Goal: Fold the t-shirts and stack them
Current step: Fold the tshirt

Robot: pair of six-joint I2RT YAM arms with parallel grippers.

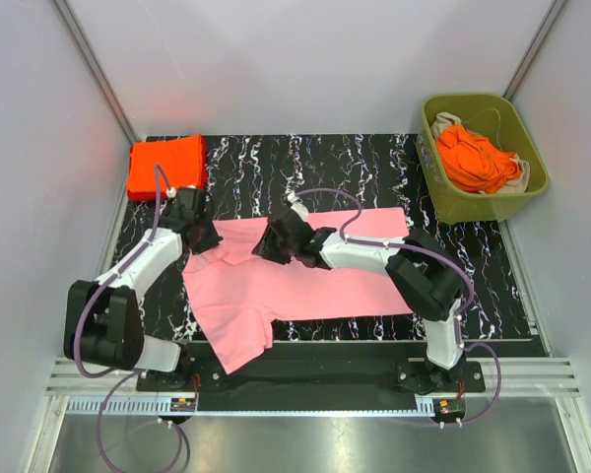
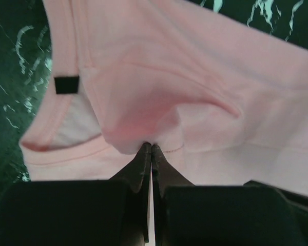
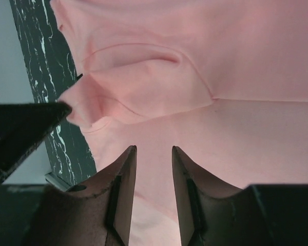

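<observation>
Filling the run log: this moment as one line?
left gripper: shut on pink t-shirt | right gripper: open over it | folded orange-red t-shirt: far left

Light pink cloth t-shirt (image 1: 315, 286): soft, matt, smooth weave, stitched hems; small dark label (image 2: 66, 84) at neck, flat, matt. Under it, black marble-patterned table top (image 1: 374, 168): white veins, smooth, faint sheen. Far left of pink shirt, folded orange-red cloth shirt (image 1: 165, 166): matt. Far right, olive-green plastic bin (image 1: 473, 207): smooth, slightly glossy, holding crumpled orange-red cloth shirts (image 1: 473, 158). Near side, ribbed grey metal rail (image 1: 532, 376): dull shine.
</observation>
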